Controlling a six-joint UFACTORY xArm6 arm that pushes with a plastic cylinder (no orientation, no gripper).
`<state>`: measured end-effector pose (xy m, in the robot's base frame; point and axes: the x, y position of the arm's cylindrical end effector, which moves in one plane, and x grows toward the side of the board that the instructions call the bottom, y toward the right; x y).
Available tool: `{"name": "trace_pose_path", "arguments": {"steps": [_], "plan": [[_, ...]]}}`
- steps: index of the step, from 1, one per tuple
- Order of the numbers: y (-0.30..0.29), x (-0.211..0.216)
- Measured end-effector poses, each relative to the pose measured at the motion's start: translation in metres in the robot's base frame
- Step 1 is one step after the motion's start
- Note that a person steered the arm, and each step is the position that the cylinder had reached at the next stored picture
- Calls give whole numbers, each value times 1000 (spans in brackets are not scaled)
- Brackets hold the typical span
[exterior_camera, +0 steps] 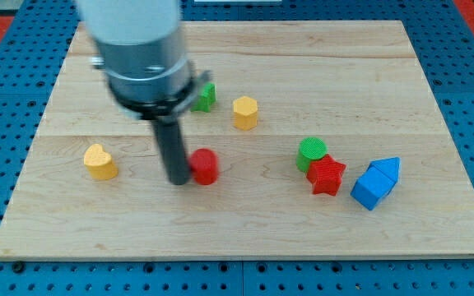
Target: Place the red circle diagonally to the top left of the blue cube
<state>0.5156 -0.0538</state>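
Observation:
The red circle (205, 165) lies on the wooden board (245, 222) left of centre. My tip (178, 180) rests on the board right against the red circle's left side. The blue cube (369, 190) lies at the view's right, with a second blue block (384, 170) touching its upper right. The red circle is far to the left of the blue cube and slightly higher in the view.
A red star (327, 175) sits just left of the blue cube, with a green circle (311, 153) above it. A yellow hexagon (245, 112) and a green block (205, 97) lie above the red circle. A yellow heart (99, 161) lies at the left.

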Motion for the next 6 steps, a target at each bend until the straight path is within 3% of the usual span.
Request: {"name": "trace_pose_path", "arguments": {"steps": [1,2,3,4,5,6], "plan": [[34,-14],[18,-30],[99,-27],[115,-27],[73,-33],[-22,-7]]}}
